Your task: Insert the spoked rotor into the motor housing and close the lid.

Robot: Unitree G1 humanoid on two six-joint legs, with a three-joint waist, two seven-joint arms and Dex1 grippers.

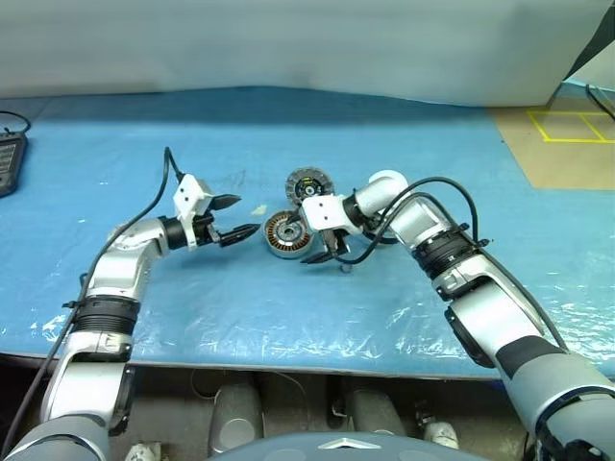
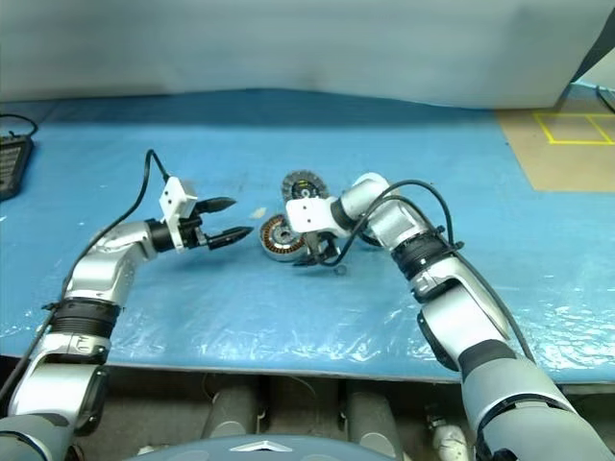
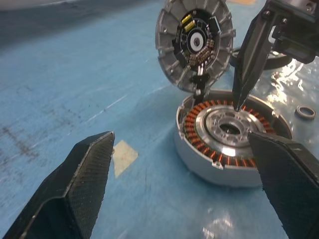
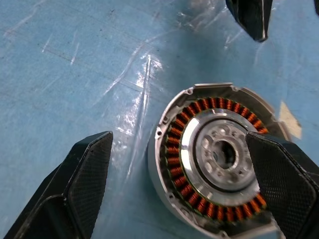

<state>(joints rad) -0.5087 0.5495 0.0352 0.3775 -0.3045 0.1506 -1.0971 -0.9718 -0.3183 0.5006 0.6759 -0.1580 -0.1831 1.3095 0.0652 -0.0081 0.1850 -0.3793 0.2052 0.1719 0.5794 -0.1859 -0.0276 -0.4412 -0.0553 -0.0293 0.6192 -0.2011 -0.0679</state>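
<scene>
While the motor housing (image 1: 284,235) is lying open-faced mid-desk, the right gripper (image 1: 327,252) is hovering directly over it, fingers spread wide and empty; the left gripper (image 1: 233,219), equally open, is waiting beside, farther off.

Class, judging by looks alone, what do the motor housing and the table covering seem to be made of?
Motor housing: apparently bare metal, silvery matte wall, with glossy copper-coloured wire windings ringing a pale machined centre. Table covering: probably thin blue plastic sheeting, given its wrinkles and glare patches.
</scene>
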